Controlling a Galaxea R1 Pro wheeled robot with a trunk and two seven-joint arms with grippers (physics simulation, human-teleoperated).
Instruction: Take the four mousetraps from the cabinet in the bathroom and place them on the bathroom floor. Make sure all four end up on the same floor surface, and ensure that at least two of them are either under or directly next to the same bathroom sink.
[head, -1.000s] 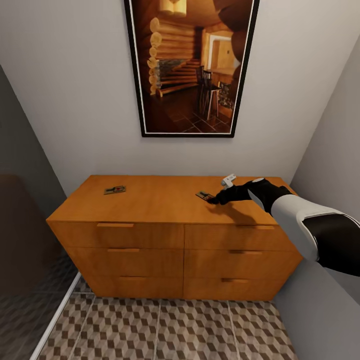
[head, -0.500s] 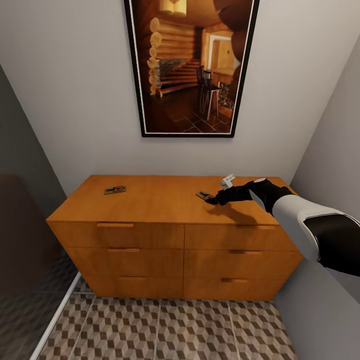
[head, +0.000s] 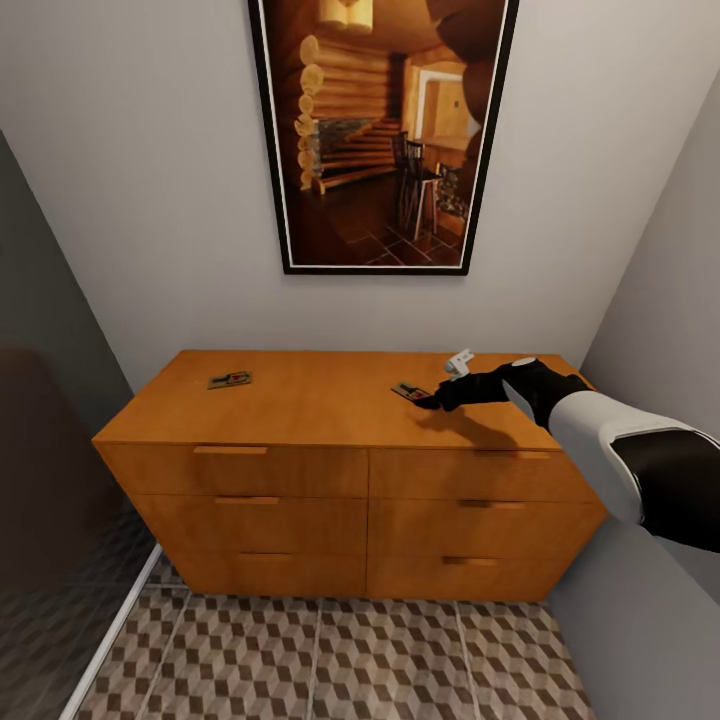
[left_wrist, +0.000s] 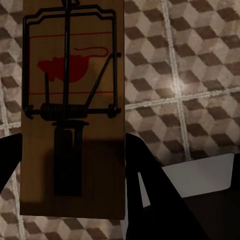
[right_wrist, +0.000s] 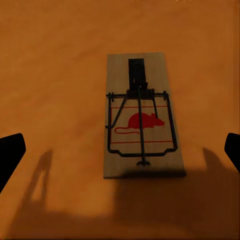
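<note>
Your left end effector (left_wrist: 75, 165) grips a mousetrap (left_wrist: 72, 110) between both fingers, held above the floor (left_wrist: 190, 75); its release spot is cut off. On the cabinet (head: 330, 400), your right end effector (right_wrist: 120, 150) stands open astride a second trap (right_wrist: 140, 122), set to close. A third trap (head: 230, 380) lies far left. The fourth stays unseen.

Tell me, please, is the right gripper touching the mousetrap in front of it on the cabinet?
Apart. In the right wrist view the mousetrap lies flat on the cabinet, with bare wood between it and each finger of the open right gripper.
</note>
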